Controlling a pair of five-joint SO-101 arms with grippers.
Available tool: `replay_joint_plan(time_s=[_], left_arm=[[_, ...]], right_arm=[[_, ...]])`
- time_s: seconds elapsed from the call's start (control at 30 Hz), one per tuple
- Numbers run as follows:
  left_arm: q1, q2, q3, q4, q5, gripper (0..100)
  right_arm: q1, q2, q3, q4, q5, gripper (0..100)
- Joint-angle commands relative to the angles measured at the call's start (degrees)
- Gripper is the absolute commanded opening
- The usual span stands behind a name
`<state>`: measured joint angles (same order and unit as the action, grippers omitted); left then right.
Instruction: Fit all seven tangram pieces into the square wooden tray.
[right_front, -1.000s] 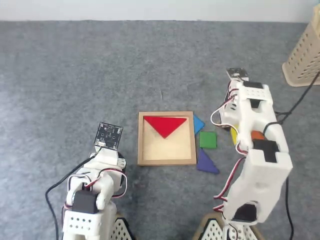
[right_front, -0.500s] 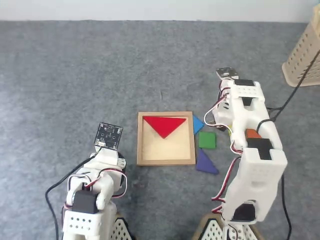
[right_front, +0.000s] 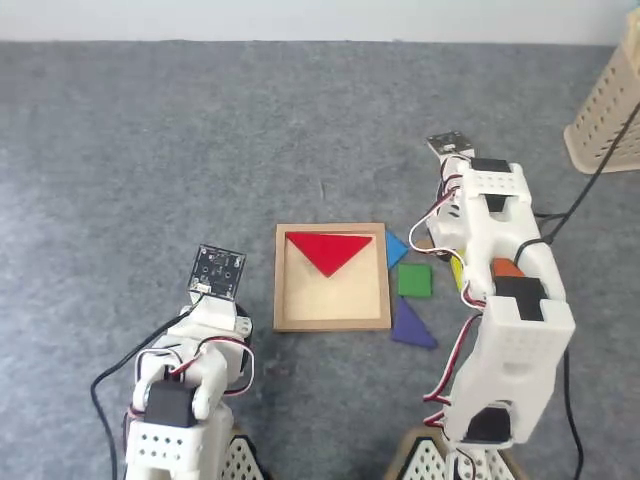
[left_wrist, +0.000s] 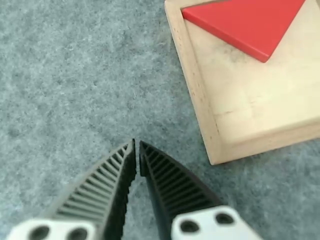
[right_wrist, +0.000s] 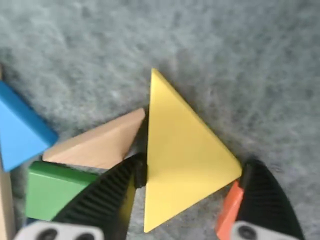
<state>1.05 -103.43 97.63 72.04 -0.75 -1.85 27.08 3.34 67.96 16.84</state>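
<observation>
While straddling the yellow triangle (right_wrist: 180, 165) on the surface (right_front: 150, 150) with right fingers (right_wrist: 107, 195) spread, apart from the tray (right_front: 332, 325) | holding left fingers (left_wrist: 115, 175) pressed together by tray corner | risking pinching slanted edges, squirting it into orange piece (right_wrist: 229, 212) lol

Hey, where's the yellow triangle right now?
In the right wrist view the yellow triangle lies on the carpet between the right gripper's fingers, beside the plain wooden triangle and the orange piece, outside the tray on its right.
</observation>
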Motion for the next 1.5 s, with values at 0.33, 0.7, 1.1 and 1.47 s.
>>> replay_joint_plan(time_s=[0.33,0.7,1.1,1.47], left_arm=[[-0.09,-1.23,-1.10,0.35,0.35,1],[-0.09,-1.23,-1.10,0.35,0.35,1],[-0.09,-1.23,-1.10,0.35,0.35,1],[-0.09,-1.23,-1.10,0.35,0.35,1]], right_arm=[[-3.74,-9.10,-0.88,4.88,-6.07,21.0],[-15.16,-23.60,4.22,9.10,-12.13,20.9],[-17.27,-28.53,7.82,9.19,-11.96,21.3],[-5.05,-21.67,9.05,3.65,-1.41,29.3]])
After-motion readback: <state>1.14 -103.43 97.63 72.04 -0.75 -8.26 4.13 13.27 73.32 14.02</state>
